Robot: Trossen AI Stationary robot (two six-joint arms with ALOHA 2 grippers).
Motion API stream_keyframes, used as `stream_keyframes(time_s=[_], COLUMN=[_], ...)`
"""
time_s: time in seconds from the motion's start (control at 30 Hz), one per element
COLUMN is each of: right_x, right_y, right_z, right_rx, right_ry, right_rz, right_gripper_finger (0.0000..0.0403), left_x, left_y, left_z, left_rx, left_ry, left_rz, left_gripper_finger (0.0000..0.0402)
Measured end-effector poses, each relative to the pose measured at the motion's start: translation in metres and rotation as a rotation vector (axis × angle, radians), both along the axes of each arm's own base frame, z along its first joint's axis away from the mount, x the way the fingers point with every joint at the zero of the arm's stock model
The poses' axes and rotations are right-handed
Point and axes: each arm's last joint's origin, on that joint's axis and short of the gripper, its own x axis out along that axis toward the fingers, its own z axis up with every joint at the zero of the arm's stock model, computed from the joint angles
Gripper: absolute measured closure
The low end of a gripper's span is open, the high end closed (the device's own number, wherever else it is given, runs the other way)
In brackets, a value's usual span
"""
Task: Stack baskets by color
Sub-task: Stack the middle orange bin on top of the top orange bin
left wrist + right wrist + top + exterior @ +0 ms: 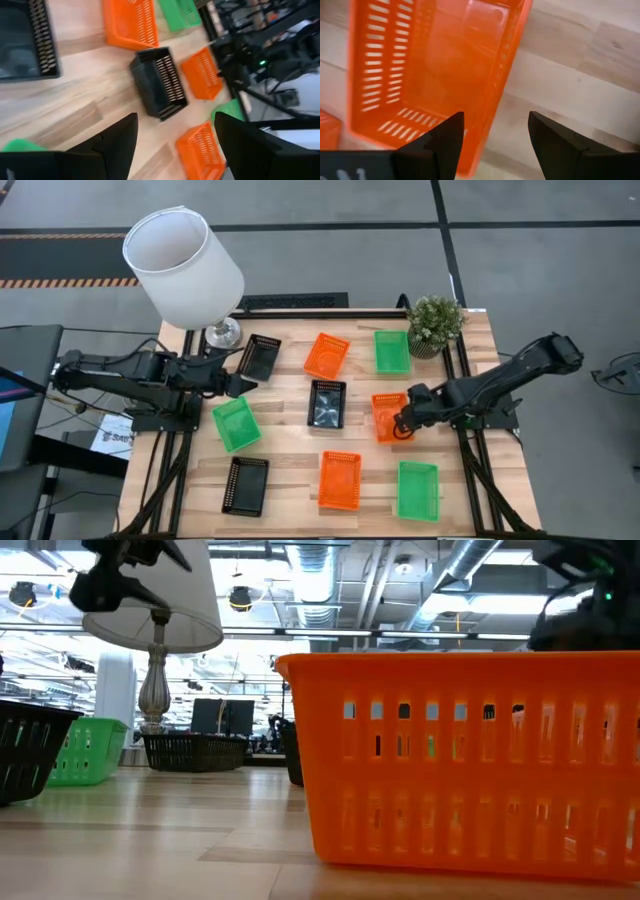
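Note:
Nine baskets stand on the wooden table, their open tops up. The black ones are at the far left (260, 357), the middle (327, 403) and the near left (246, 485). The orange ones are at the far middle (327, 355), the right (388, 417) and the near middle (340, 480). The green ones are at the far right (391, 351), the left (236, 423) and the near right (417, 490). My right gripper (496, 140) is open above the right orange basket (430, 65), over one long wall. My left gripper (175, 145) is open above the table, between the far black and left green baskets.
A lamp with a white shade (185, 265) stands at the table's far left corner. A small potted plant (435, 320) stands at the far right corner. Bare wood lies between the baskets. The near orange basket (460, 760) fills much of the low view.

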Motion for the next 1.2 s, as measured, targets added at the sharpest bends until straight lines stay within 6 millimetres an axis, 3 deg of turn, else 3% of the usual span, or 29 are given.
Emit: stream_keyframes(time_s=[0.17,0.27,0.43,0.53,0.63,0.8,1.0,1.07,1.2], right_x=[-0.003,-0.004,-0.001,0.000,0.003,0.018,0.056,0.073,0.101], right_y=[-0.004,-0.004,-0.002,-0.001,-0.002,-0.013,-0.053,-0.070,-0.098], right_z=[-0.022,-0.030,-0.033,-0.031,-0.015,0.035,0.090,0.098,0.091], right_rx=[0.002,-0.003,0.028,0.050,0.062,-0.013,-0.220,-0.278,-0.354], right_ry=[0.009,0.044,0.055,0.044,0.012,-0.172,-0.556,-0.662,-0.749], right_rz=[-0.015,-0.015,0.005,0.004,0.006,-0.042,-0.223,-0.258,-0.364], right_gripper_finger=[0.0179,0.0239,0.0379,0.0387,0.0396,0.0398,0.0400,0.0400,0.0400], left_x=[-0.004,-0.005,-0.005,-0.005,-0.005,-0.005,-0.003,-0.002,-0.001], left_y=[0.002,0.002,0.002,0.002,0.002,0.002,0.003,0.004,0.004], left_z=[-0.004,-0.006,-0.005,-0.005,-0.005,-0.005,-0.003,-0.001,0.000], left_rx=[0.026,0.023,0.030,0.057,0.060,0.064,0.081,0.091,0.108], left_ry=[0.037,0.055,0.049,0.055,0.054,0.054,0.018,0.004,-0.010], left_rz=[0.030,0.033,0.037,0.023,0.033,0.034,0.070,0.072,0.086], left_gripper_finger=[0.0150,0.0150,0.0150,0.0150,0.0150,0.0150,0.0150,0.0150,0.0150])
